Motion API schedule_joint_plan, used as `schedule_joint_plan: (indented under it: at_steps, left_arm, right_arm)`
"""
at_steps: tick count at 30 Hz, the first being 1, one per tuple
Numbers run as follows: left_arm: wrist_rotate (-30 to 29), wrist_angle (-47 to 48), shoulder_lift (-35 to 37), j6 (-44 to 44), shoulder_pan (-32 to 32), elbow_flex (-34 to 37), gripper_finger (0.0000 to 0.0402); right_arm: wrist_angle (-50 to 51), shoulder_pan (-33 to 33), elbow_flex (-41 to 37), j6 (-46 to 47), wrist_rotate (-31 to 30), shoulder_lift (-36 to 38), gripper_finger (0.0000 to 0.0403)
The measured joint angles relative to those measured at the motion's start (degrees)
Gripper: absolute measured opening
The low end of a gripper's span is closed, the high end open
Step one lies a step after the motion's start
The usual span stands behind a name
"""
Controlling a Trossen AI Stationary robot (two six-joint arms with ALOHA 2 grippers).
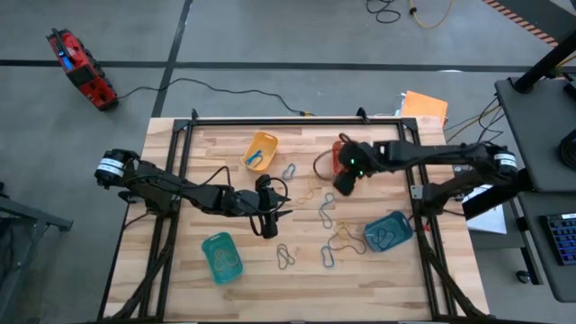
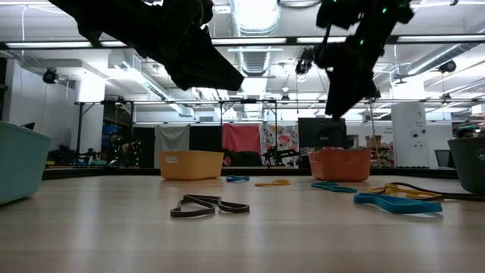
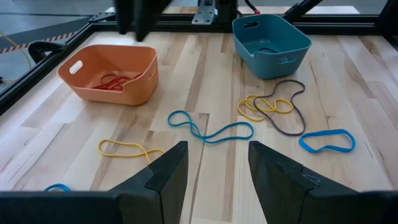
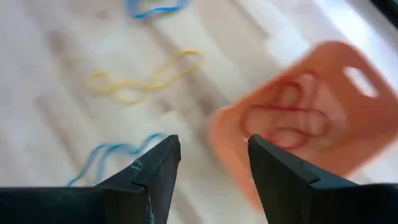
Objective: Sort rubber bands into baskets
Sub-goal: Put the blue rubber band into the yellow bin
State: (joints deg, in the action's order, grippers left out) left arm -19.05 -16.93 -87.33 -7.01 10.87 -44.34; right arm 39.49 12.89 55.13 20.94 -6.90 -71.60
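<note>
Wooden desk (image 1: 378,279) fills the middle of the high view, and a sorting round looks just finished, with the next pick not yet begun. At lower left sits the teal-green basket (image 1: 221,257), bands inside. Just right of it, near the centre, the left gripper (image 1: 267,223) hangs over bare wood, its fingers apart and holding nothing. Above it, toward the upper middle, the yellow basket (image 1: 260,149) holds a blue band. Loose rubber bands (image 1: 326,211) lie through the centre: grey, yellow and blue loops, some overlapping near the lower right.

Further right, the right gripper (image 1: 345,180) hovers at the near edge of the orange basket (image 3: 111,74), where red bands (image 3: 112,81) already lie; its fingers stand apart with nothing between them, so I judge a red band has just been dropped. At lower right the blue-teal basket (image 1: 389,231) holds a band or two.

The next move calls for choosing one loop and coming down on it alone, which is awkward where the yellow and grey bands (image 3: 273,106) cross. Open wood lies along the bottom of the frame; the orange basket's rim and the black rails at the desk's sides are the edges to clear.
</note>
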Motion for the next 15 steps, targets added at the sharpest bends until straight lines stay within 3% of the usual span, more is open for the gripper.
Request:
schedule_joint_plan:
  at_steps: [8, 15]
  left_arm:
    - [0.07, 0.0, 0.0, -0.99, 0.0, 0.0, 0.0152]
    - [0.07, 4.01, 1.47, -1.16, 0.0, 0.0, 0.0152]
  right_arm:
    - [-6.08, -13.73, -0.12, 0.91, -0.13, -0.73, 0.0185]
    - [-9.67, -19.62, -0.17, 11.81, -2.49, -4.67, 0.0185]
